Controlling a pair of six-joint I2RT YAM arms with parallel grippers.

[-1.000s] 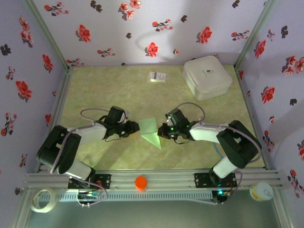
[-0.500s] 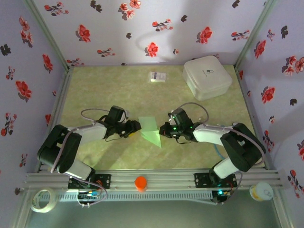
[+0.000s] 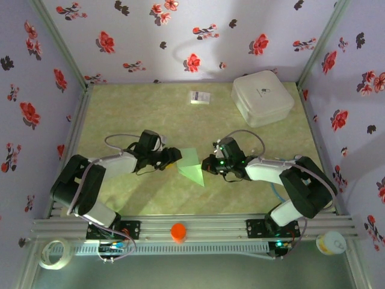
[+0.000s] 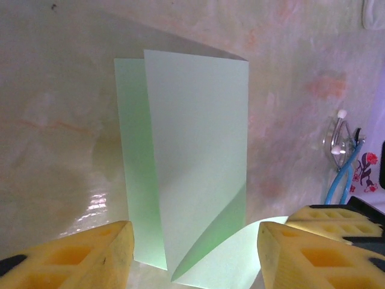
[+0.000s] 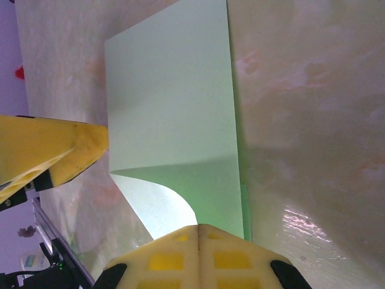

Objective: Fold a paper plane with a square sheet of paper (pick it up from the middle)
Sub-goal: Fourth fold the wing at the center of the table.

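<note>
Because the plane is only partly folded, both arms reach low over the middle of the table. The left tool sits at 9 o'clock from the square sheet of paper. Its yellow fingers are spread wide and hold nothing. I think it is open so it can come in and press the paper down. The sheet lies flat and folded over, with a thin strip of the lower layer peeking out. At 3 o'clock the right tool has its fingers pressed together. A flap curls up off the table into them, so it seems to pinch that flap, ready for the next fold.
</note>
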